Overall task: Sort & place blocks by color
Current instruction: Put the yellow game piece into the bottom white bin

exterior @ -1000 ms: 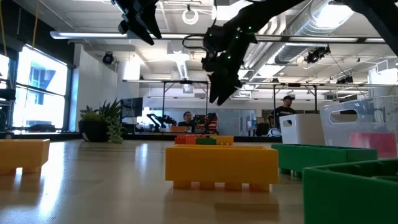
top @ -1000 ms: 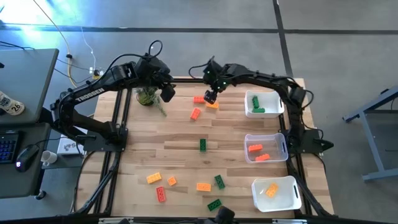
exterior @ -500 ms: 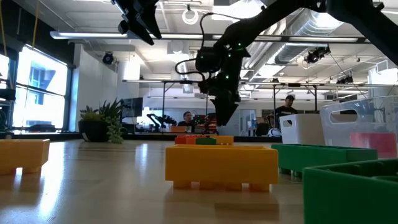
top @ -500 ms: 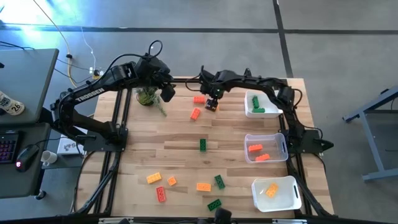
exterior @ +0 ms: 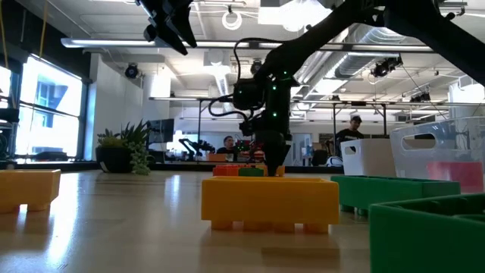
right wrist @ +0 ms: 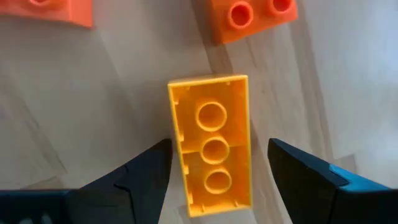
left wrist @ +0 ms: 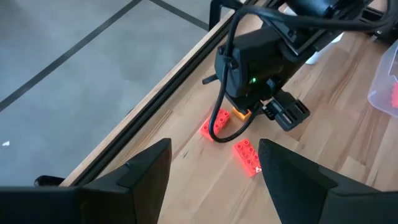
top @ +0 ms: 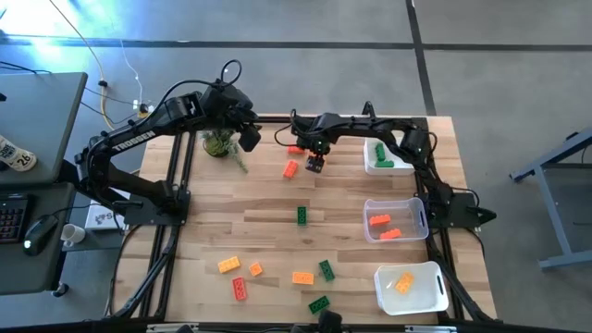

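My right gripper (top: 314, 163) points straight down, low over the far middle of the table, and is open. Between its fingers lies a yellow-orange block (right wrist: 211, 118), hollow underside up, flat on the wood; the fingers (right wrist: 146, 177) stand on either side of its long sides without touching. Two red-orange blocks (top: 296, 148) (top: 290, 168) lie just beside it. My left gripper (top: 248, 139) hangs open, high over the far left, holding nothing. Other green, red-orange and yellow-orange blocks lie near the front edge, such as one green block (top: 302, 215).
Two white bins and a clear one between them stand along the right side: the far one (top: 375, 166) holds green blocks, the middle one (top: 370, 208) red-orange, the near one (top: 425, 301) yellow-orange. A small potted plant (top: 218, 143) stands at the far left, under the left arm. People show in the room behind.
My right gripper has come down toward the table and a little toward the near edge, tipping until it points straight down over the yellow-orange block. Its fingers have stayed open. No block has moved.
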Robot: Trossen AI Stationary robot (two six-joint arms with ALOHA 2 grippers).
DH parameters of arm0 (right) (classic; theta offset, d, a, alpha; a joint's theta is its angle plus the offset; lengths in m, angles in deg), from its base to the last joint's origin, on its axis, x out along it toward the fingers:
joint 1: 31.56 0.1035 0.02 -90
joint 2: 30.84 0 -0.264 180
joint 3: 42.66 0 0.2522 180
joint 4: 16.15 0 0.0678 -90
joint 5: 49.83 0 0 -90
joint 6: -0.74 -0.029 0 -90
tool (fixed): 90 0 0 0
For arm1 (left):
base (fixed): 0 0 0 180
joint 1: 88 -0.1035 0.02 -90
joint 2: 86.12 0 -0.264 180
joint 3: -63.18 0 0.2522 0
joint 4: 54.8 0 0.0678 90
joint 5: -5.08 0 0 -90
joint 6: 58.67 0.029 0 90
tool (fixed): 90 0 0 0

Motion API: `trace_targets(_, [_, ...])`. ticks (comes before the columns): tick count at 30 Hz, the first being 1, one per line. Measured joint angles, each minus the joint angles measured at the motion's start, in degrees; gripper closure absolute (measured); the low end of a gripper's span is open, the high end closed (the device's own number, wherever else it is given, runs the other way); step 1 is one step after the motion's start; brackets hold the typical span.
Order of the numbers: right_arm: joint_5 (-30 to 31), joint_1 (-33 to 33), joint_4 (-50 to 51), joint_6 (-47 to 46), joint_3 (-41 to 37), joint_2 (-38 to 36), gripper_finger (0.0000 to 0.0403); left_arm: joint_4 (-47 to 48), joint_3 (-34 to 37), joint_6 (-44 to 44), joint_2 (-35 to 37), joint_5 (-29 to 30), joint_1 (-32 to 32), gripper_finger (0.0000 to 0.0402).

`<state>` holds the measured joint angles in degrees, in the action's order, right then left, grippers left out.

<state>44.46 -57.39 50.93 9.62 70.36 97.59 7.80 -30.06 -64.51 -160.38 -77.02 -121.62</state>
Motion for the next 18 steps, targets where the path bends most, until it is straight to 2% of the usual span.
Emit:
trace_targets(4, [-0.3,0.0,0.5,-2.7,0.0,0.2,0.0181,0.0,0.0,0.0,0.0,0.0,0.0,0.0172])
trace_targets(10, [-1.3,0.1,2.4,-5.6,0.1,0.2,0.0297,0.0,0.0,0.0,0.0,0.0,0.0,0.0172])
trace_targets(18, [-2.5,2.4,7.1,-10.7,-0.1,-1.1,0.0297,0.0,0.0,0.0,0.0,0.0,0.0,0.0172])
